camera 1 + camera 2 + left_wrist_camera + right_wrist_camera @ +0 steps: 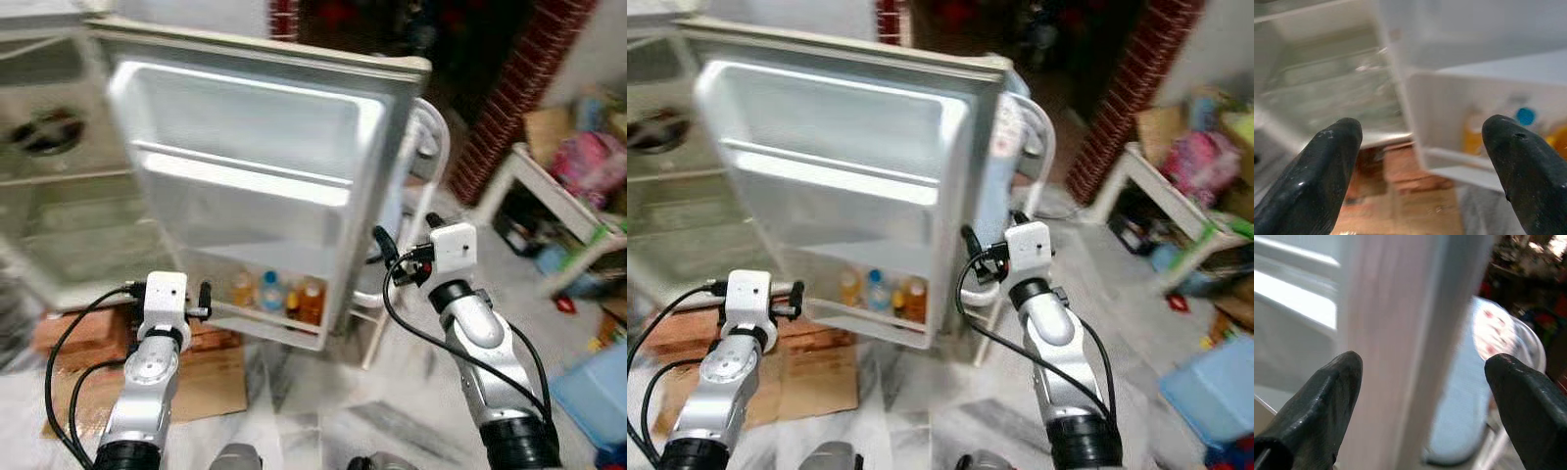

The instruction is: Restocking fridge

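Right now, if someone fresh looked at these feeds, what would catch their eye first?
The open fridge door swung wide ahead, its upper racks bare and a few bottles standing in its bottom rack. Next, the two raised arms: the left tool, open, faces the door's inner side near that rack, and the right tool, open, faces the door's outer edge. To the right, a cluttered white table with a blue bin on the floor.

arms: silver, jointed | wrists: white boxy housings | cables: black, looping | tool fingers [1327, 166]: matte black, rounded
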Motion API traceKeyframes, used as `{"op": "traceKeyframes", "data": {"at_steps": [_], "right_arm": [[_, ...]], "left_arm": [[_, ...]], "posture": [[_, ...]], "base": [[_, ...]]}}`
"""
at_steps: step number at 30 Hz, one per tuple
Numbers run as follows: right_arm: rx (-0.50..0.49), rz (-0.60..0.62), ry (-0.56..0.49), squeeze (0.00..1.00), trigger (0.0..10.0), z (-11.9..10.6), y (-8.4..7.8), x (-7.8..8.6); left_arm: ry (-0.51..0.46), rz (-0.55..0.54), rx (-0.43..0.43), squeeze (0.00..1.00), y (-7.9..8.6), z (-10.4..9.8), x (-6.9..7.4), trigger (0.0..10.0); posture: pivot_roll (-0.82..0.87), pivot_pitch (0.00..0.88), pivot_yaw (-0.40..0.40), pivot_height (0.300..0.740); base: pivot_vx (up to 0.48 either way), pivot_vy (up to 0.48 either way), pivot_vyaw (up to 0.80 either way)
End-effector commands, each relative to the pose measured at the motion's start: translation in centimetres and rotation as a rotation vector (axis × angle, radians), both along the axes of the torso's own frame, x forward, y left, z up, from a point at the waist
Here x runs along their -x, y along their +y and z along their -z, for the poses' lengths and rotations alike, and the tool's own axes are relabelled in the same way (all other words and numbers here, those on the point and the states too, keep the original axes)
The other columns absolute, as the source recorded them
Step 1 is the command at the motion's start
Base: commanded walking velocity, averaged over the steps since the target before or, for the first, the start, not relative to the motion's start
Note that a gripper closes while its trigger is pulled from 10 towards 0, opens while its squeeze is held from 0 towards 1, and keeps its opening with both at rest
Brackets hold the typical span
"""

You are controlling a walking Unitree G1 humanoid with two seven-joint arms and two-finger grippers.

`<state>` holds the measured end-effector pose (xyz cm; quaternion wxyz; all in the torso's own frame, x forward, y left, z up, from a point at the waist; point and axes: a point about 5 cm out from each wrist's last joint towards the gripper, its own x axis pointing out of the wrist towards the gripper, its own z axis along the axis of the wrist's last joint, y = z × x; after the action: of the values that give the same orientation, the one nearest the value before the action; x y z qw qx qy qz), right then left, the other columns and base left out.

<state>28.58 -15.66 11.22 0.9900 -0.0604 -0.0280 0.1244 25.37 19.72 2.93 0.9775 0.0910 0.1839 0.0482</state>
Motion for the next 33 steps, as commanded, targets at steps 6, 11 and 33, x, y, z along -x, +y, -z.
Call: {"op": "traceKeyframes", "data": {"at_steps": [6, 11, 33], "right_arm": [[0.015, 0.038, -0.032, 0.0, 10.0, -1.0, -0.6, -1.3], [0.025, 0.071, -0.032, 0.0, 10.0, -1.4, -1.0, -2.6], [-0.007, -0.836, 0.465, 0.0, 10.0, 1.7, -2.8, 7.2]], "left_arm": [[0.047, -0.033, -0.01, 0.0, 0.7, 0.5, 0.7, 10.0], [0.07, -0.024, -0.018, 0.0, 0.6, 0.6, 0.9, 10.0], [0.164, -0.089, -0.001, 0.0, 1.7, 1.6, 2.1, 10.0]], "posture": [[0.09, 0.0, -0.023, 0.74], [0.1, 0.0, -0.022, 0.74], [0.08, 0.0, -0.017, 0.74]], "base": [[0.0, 0.0, 0.75], [0.0, 0.0, 0.61], [0.0, 0.0, 0.04]]}}
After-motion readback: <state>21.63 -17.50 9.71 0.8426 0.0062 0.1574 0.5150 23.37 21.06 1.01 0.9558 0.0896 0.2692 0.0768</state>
